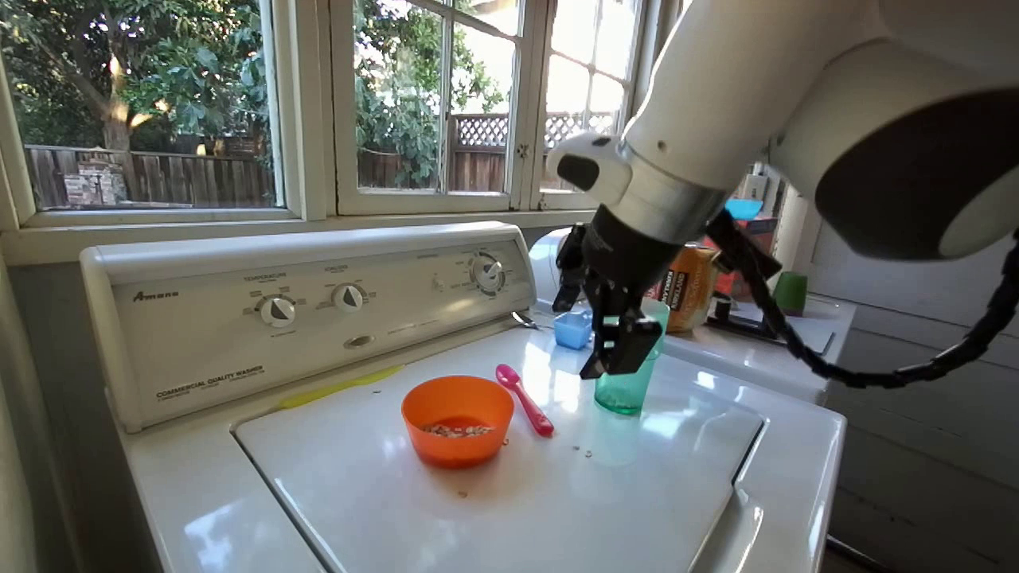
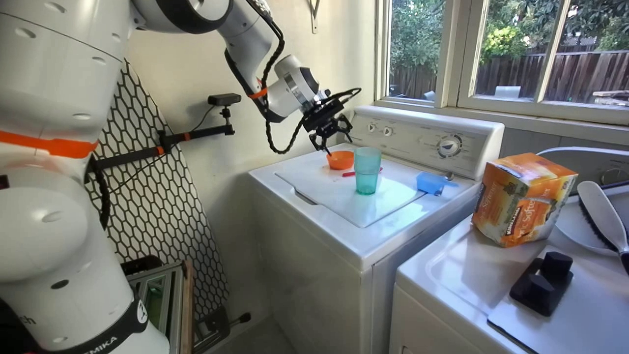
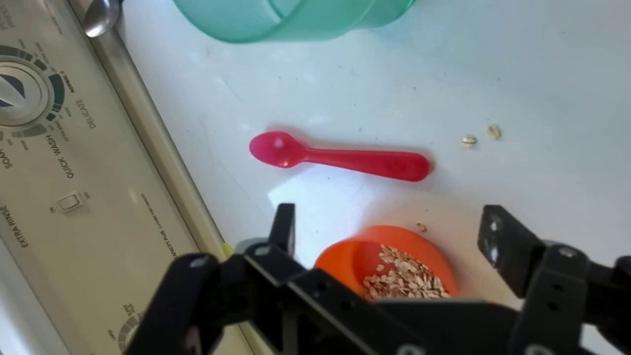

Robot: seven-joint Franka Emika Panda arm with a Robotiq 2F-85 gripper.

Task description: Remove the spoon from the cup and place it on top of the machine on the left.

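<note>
Spoon (image 3: 345, 159) seemingly clear of wide-spread gripper (image 3: 388, 227)

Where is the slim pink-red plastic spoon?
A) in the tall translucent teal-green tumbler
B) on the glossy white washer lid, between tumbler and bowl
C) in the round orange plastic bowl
B: the wrist view shows the spoon on the washer lid, tumbler on one side, bowl on the other.
</note>
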